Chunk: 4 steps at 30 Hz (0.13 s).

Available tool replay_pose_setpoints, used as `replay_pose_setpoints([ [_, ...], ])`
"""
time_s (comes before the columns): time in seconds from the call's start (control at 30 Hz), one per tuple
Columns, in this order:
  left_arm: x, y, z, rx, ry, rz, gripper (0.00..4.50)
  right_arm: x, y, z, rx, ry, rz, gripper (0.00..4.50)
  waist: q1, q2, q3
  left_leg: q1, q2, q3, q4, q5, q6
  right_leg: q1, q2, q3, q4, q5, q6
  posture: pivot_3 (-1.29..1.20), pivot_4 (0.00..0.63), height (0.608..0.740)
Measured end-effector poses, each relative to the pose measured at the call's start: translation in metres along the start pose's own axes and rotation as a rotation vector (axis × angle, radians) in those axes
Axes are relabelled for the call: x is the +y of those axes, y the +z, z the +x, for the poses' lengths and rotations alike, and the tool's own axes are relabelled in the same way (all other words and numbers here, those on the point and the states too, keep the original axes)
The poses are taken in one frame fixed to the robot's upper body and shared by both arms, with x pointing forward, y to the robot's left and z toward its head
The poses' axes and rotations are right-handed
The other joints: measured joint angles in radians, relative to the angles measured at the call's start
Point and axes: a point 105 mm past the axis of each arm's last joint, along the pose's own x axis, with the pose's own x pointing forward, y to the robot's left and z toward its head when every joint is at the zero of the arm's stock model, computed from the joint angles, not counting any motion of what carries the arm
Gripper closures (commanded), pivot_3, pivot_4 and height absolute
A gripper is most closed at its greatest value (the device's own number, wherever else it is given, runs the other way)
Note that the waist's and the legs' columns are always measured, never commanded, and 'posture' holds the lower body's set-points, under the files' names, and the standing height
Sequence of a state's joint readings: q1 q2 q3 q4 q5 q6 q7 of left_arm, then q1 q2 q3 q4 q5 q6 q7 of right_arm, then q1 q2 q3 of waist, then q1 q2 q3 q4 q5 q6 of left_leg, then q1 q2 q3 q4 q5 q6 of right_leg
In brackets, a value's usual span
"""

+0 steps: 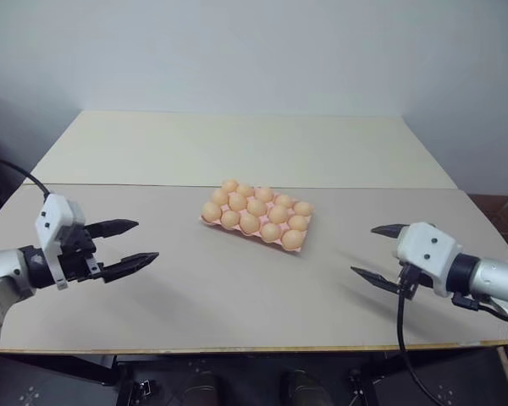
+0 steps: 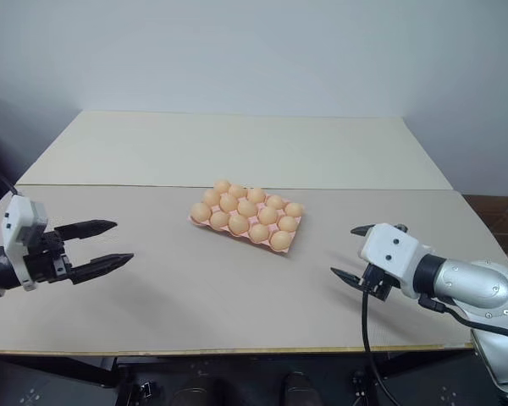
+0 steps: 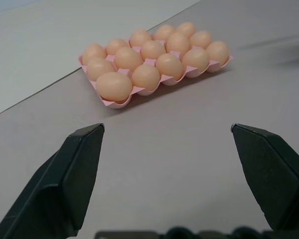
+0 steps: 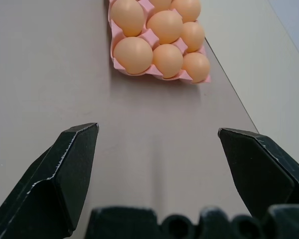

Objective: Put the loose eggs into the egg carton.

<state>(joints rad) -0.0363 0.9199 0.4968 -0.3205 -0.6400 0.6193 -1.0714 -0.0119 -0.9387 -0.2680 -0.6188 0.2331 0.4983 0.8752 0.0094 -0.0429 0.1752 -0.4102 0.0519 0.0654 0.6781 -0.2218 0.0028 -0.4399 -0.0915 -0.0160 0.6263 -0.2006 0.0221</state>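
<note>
The pink egg carton [image 1: 279, 244] lies flat in the middle of the table, and pale orange eggs [image 1: 256, 206] sit in its cups. Loose eggs are out of view; none lies on the table around the carton. My left gripper [image 1: 146, 240] hovers open and empty over the table's left part, well short of the carton and pointing towards it. My right gripper [image 1: 364, 250] hangs open and empty at the right, also apart from the carton. In the left wrist view the carton [image 3: 120, 103] lies beyond the open fingers [image 3: 79, 169]; the right wrist view has it [image 4: 120, 67] ahead too.
The table [image 1: 237, 296] is made of two pale boards joined by a seam [image 1: 110, 184] behind the carton. A plain wall rises at the back. A black cable [image 1: 400, 338] hangs from my right wrist over the table's front edge [image 1: 237, 348].
</note>
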Motion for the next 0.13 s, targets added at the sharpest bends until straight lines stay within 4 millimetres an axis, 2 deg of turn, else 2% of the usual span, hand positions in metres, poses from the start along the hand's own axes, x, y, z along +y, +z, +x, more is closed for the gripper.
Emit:
replay_pose_setpoints([
  [0.13, 0.0023, 0.0017, -0.0014, 0.003, 0.028, -0.008, 0.05, -0.0015, 0.0004, -0.0010, 0.005, 0.021, -0.010, 0.00, 0.002, 0.000, 0.000, 0.000, 0.000, 0.000, 0.000, 0.000, 0.000, 0.000, 0.000, 0.000, 0.000, 0.000, 0.000, 0.00, 0.150, 0.740],
])
